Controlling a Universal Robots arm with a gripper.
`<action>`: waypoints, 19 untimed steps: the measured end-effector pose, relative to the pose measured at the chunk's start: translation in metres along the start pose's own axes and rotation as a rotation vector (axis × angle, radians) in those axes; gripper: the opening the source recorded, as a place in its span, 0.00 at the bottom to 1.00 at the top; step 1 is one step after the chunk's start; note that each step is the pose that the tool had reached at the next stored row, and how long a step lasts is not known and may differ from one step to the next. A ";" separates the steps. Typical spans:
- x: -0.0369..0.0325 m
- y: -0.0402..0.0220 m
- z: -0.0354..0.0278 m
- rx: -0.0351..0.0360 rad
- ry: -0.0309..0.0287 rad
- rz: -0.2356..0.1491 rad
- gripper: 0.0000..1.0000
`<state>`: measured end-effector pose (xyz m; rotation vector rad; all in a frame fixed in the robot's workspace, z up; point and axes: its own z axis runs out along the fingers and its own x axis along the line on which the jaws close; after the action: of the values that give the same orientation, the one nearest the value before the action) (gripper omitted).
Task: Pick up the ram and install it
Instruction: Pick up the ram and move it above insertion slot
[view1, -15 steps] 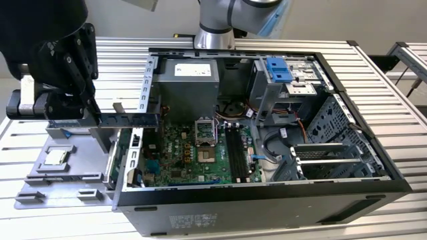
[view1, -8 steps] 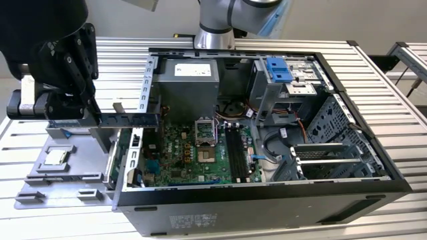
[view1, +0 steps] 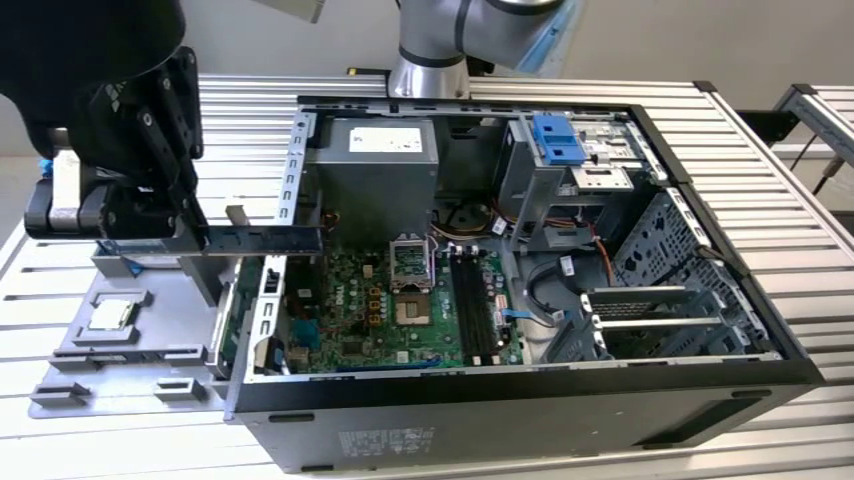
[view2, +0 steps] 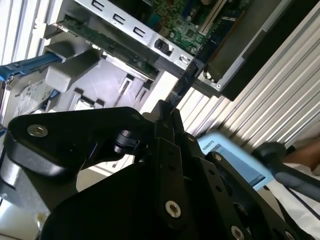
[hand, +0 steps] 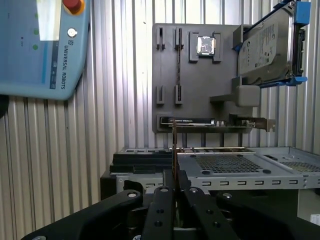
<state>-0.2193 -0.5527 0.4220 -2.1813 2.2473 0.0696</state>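
Mid-carry, judged. Clamped narrow in the gripper (hand: 174, 177): the ram (view2: 182, 85), just outside the wall of the computer case (view1: 534, 400) at the exterior view's left, stick tip reaching over it. Not yet seated. Called for squaring its edge to the memory slots (view1: 470, 295) mid-case.

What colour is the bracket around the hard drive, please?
Blue; the bracket shows best in the first wrist view.

Bright, uneven light. The worktop (view1: 120, 440) glares white at its near left corner in the exterior view, while the case (view1: 534, 410) interior and pincer (hand: 174, 172) lie in shadow.
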 end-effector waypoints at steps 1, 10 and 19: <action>-0.0001 -0.0018 -0.0001 0.0000 0.0000 0.000 0.00; -0.0009 -0.0295 -0.0007 0.0000 -0.0001 0.000 0.00; -0.0019 -0.0640 -0.0015 0.0000 -0.0001 0.000 0.00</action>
<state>-0.1552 -0.5527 0.4220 -2.1813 2.2472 0.0697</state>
